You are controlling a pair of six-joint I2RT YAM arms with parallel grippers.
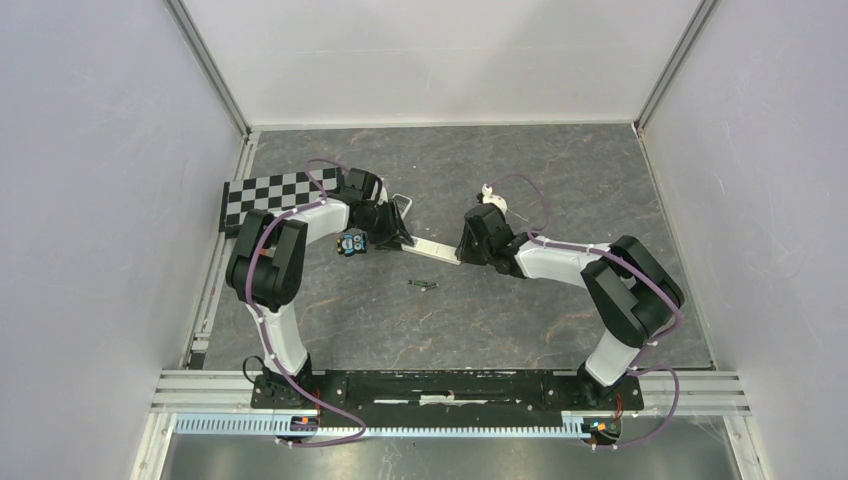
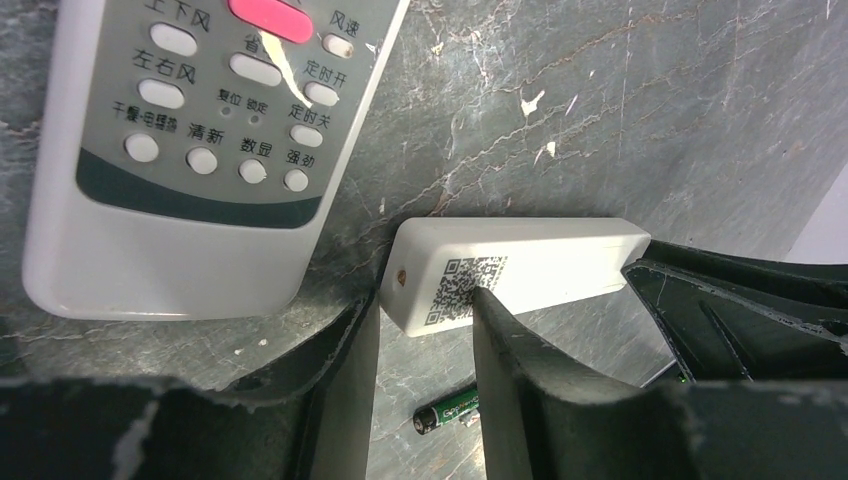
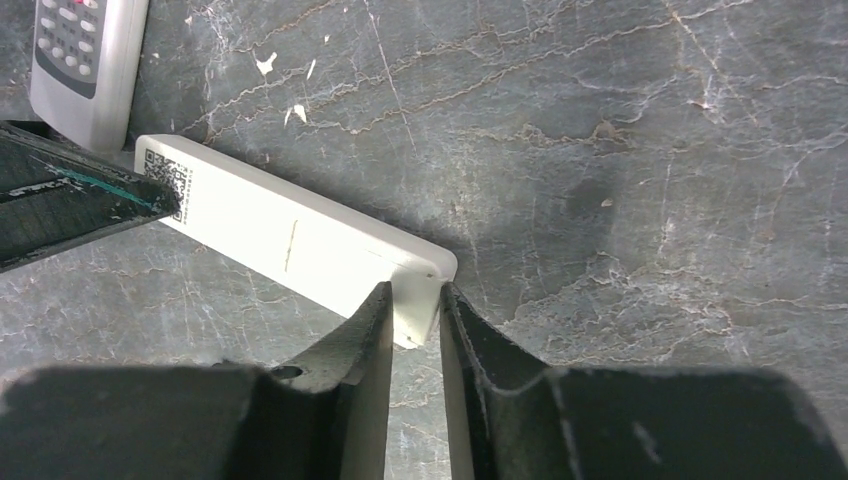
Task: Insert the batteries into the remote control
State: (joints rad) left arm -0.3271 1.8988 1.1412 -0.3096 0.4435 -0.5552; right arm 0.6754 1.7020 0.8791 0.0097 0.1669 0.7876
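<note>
I see the white remote [image 3: 290,235] lying back-up on the desk [image 3: 620,150], stretched between my two arms. My right hand [image 3: 413,295] is narrowed onto its plain end, with that end caught between the two fingertips. My left hand [image 2: 423,300] sits at the other end, the one with the QR label. Its jaws are partway apart: one fingertip [image 2: 490,305] overlaps the label, while the other stands just beside the remote's corner, so nothing is clamped there. Two batteries show close together, one of them a slim dark cylinder with green print. It lies loose on the desk on the near side of the white remote, seen through the gap of the left hand. A grey-faced remote [image 2: 190,150] lies buttons-up just beyond the QR end, and a checkerboard [image 1: 270,195] sits at the far left.
</note>
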